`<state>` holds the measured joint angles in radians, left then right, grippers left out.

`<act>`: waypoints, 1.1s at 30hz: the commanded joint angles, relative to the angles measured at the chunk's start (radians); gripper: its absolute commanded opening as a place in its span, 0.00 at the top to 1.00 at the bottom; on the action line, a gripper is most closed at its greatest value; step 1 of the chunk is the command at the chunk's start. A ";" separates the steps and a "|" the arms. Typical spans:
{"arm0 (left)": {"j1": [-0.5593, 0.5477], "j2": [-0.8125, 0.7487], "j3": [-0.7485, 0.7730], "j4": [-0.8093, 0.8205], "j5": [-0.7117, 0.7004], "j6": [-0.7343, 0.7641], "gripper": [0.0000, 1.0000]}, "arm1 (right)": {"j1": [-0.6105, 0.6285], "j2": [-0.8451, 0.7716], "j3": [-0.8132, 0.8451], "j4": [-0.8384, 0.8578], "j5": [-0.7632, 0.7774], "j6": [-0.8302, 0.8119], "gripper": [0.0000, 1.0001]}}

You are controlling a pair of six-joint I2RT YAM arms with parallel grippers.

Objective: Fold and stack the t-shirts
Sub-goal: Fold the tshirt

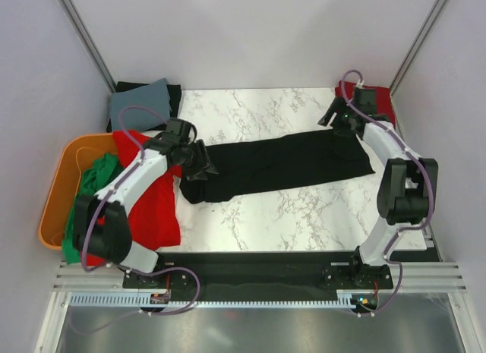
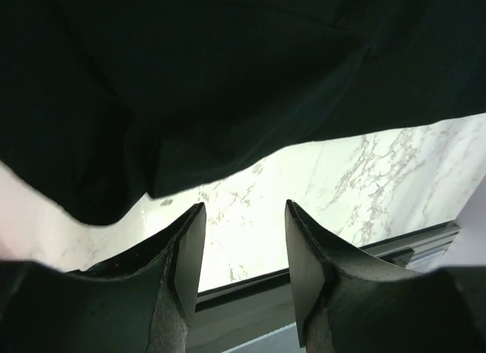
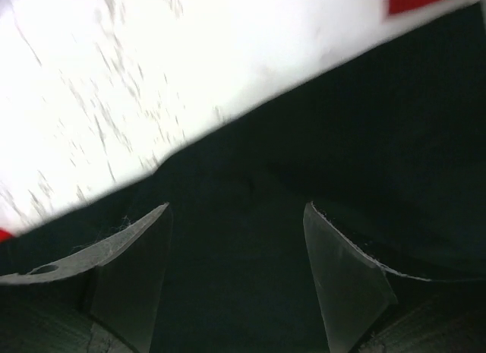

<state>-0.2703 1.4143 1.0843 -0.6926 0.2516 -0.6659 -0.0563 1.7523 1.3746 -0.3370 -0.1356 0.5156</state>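
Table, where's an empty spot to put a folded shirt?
The biggest bare marble on the table lies between the black shirt and the black base rail. A smaller bare strip sits behind the black shirt, toward the back wall. The left side is crowded: red shirt, green shirt, orange tub and grey-blue shirt.

White, grey-veined table (image 1: 304,216); black t-shirt (image 1: 281,165); red t-shirt (image 1: 156,209); green t-shirt (image 1: 95,178); orange tub (image 1: 57,193).

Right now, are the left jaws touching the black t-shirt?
Apart. Left wrist view: the left gripper is open, a strip of marble table showing between its jaws and the black t-shirt.
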 commanded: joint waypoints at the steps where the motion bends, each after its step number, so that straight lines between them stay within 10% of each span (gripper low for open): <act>1: -0.058 0.124 0.110 0.082 -0.044 -0.032 0.48 | 0.038 0.113 -0.009 -0.022 -0.070 -0.026 0.23; 17: -0.070 0.765 0.550 0.007 -0.205 0.066 0.51 | 0.183 -0.058 -0.572 -0.059 -0.169 0.093 0.23; 26: -0.113 1.268 1.555 -0.252 -0.068 0.072 0.49 | 0.840 -0.480 -0.637 -0.030 -0.114 0.521 0.20; 33: -0.179 0.866 1.286 -0.015 -0.048 0.235 0.28 | 0.901 -0.423 -0.250 -0.261 0.010 0.322 0.19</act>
<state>-0.4160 2.5519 2.4340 -0.8005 0.1696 -0.5491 0.8471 1.3083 0.9493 -0.4931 -0.2276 0.9108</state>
